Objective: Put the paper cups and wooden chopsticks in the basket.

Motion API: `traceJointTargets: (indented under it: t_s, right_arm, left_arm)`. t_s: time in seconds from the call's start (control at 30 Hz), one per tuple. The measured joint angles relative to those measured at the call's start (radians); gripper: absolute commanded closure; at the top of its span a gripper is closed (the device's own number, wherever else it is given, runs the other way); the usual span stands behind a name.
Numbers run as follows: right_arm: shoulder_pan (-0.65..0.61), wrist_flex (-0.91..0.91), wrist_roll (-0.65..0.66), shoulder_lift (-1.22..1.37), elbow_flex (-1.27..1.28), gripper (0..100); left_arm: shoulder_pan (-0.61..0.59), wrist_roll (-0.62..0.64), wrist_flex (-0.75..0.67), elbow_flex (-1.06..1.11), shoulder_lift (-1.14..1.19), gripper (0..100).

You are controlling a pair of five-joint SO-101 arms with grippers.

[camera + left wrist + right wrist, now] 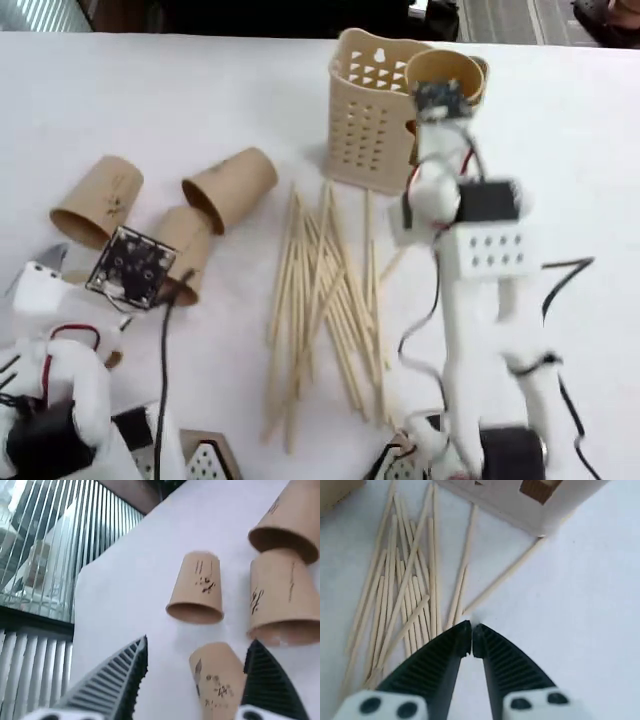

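The left end effector [200, 641] is gaping wide above a tapered brown paper cup [217, 682] lying on its side, apparently lining up a grasp. The right end effector [471, 627], pinched shut and empty, is hovering over the white table [580, 580] beside the scattered slim wooden chopsticks [410, 590], near the perforated beige basket [365, 110].

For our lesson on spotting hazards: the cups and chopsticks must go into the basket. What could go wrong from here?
1. A lying cup sits off centre in front of the open left gripper; closing could shove it away.
2. The chopsticks lie crossed in a heap; the shut right gripper at its edge may scatter them.
3. The tall basket stands close to that arm; a knock might tip it.
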Motion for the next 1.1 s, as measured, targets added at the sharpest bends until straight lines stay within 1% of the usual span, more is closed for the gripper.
traceJointTargets:
  t_s: [0.1,0.2,0.37,0.53,0.67,0.73,0.83,0.97,1.03,1.07,1.1]
  right_arm:
    - [-0.028,-0.146,0.0,-0.109,0.207,97.8]
    - [-0.04,-0.261,0.0,-0.161,0.358,97.8]
    - [-0.037,-0.308,0.0,-0.17,0.413,97.8]
    - [-0.04,-0.308,0.0,-0.17,0.419,97.8]
    - [-0.038,-0.315,0.0,-0.17,0.439,97.8]
    - [-0.04,-0.315,0.0,-0.17,0.439,97.8]
    - [-0.037,-0.315,0.0,-0.17,0.439,97.8]
    - [-0.014,-0.315,0.0,-0.17,0.439,97.8]
    - [0.009,-0.315,0.0,-0.17,0.439,97.8]
    - [0.018,-0.315,0.0,-0.17,0.439,97.8]
    - [0.026,-0.315,0.0,-0.17,0.439,97.8]
  left_arm:
    - [-0.124,-0.123,-0.011,0.068,0.0,68]
    - [-0.23,-0.241,-0.011,0.117,0.0,68]
    - [-0.367,-0.44,0.021,0.187,0.0,68]
    - [-0.453,-0.505,-0.006,0.31,0.0,68]
    - [-0.496,-0.506,-0.06,0.44,0.006,68]
    - [-0.5,-0.506,-0.12,0.505,0.012,71]
    - [-0.5,-0.506,-0.253,0.615,0.012,80]
    - [-0.465,-0.497,-0.526,0.789,0.008,91]
    - [-0.453,-0.476,-0.654,0.842,0.008,97]
    - [-0.451,-0.46,-0.7,0.844,0.008,98]
    - [-0.451,-0.448,-0.729,0.844,0.006,98]
